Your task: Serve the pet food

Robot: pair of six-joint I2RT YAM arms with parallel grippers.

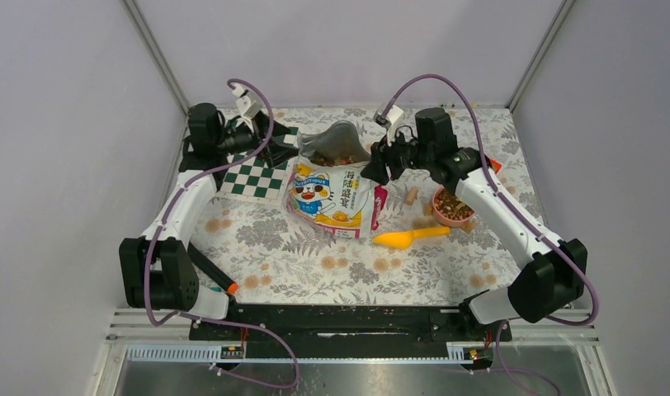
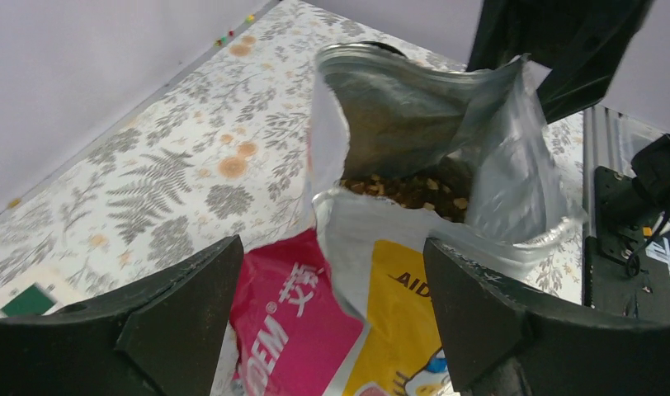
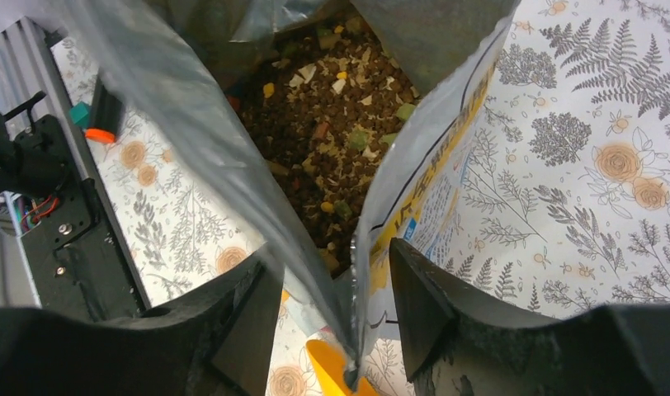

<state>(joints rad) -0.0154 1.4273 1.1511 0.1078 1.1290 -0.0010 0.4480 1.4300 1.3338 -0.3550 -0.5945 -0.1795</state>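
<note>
The yellow cat-print bag (image 1: 332, 198) lies on the table with its mouth (image 1: 336, 148) gaping toward the back. Brown pet food (image 3: 315, 140) fills the mouth and also shows in the left wrist view (image 2: 414, 190). My left gripper (image 1: 286, 148) stands open at the mouth's left corner, with the bag's top (image 2: 381, 272) between its wide-apart fingers (image 2: 183, 305). My right gripper (image 1: 377, 165) is open too. It straddles the bag's right side seam (image 3: 356, 330), with a gap on each side. A pink bowl (image 1: 453, 206) at the right holds pet food.
A yellow scoop (image 1: 410, 237) lies in front of the bowl, its tip in the right wrist view (image 3: 332, 367). A green checkerboard (image 1: 253, 177) sits left of the bag. Tan cork pieces (image 1: 411, 196) lie between bag and bowl. A pink printed panel (image 2: 290, 330) adjoins the yellow face.
</note>
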